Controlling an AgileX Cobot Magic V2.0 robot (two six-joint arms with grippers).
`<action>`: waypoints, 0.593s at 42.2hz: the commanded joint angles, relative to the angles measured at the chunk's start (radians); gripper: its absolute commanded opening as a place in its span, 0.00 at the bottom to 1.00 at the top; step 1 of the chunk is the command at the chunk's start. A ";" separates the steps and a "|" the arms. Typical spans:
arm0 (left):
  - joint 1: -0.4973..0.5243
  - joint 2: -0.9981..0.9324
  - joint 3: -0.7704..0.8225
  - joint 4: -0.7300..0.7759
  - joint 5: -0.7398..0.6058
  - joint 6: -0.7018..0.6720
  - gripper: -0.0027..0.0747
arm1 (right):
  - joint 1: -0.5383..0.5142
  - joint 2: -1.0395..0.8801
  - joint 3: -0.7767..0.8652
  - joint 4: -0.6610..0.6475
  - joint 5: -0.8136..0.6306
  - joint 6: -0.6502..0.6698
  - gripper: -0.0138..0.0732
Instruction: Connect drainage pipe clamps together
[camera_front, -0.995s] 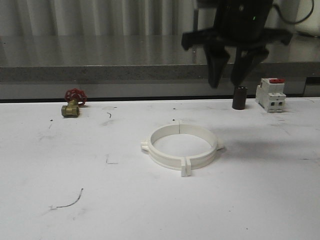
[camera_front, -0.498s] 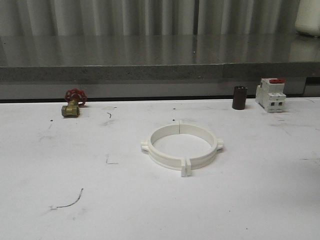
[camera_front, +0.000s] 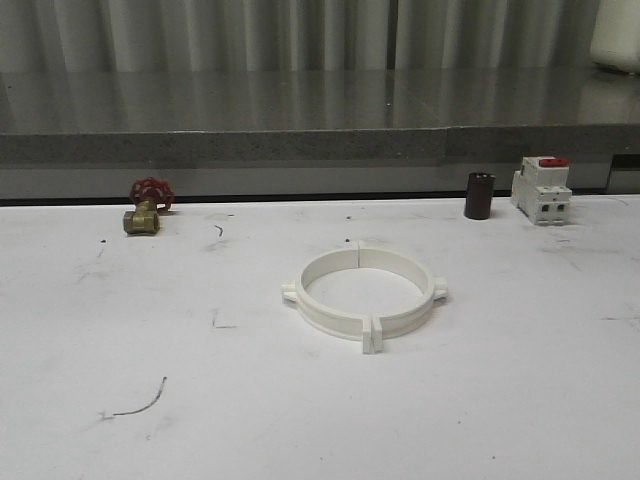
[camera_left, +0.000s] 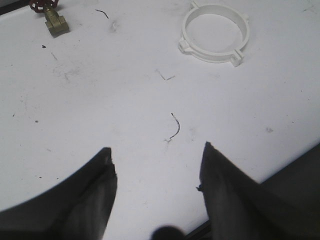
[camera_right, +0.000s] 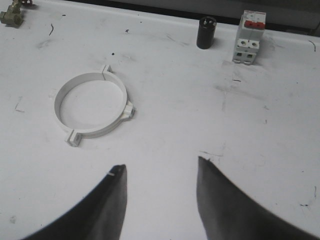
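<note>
Right arm gone; clamps (camera_front: 360, 293) joined

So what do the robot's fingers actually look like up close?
Left gripper and right gripper look alike: each has two dark, nearly black fingers, broad at the base and tapering to blunt points. No markings or cables are visible.

You can't read the small white-and-red breaker block (camera_front: 541, 188) markings, and the brass red-handled valve (camera_left: 48, 15) is cut off.
</note>
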 joint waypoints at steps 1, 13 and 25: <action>-0.007 -0.002 -0.026 -0.009 -0.063 -0.012 0.50 | -0.006 -0.071 0.009 -0.018 -0.076 0.009 0.58; -0.007 -0.002 -0.026 -0.009 -0.063 -0.012 0.50 | -0.006 -0.122 0.038 -0.023 -0.043 0.009 0.58; -0.007 -0.002 -0.026 -0.009 -0.063 -0.012 0.50 | -0.006 -0.122 0.038 -0.023 -0.048 0.009 0.57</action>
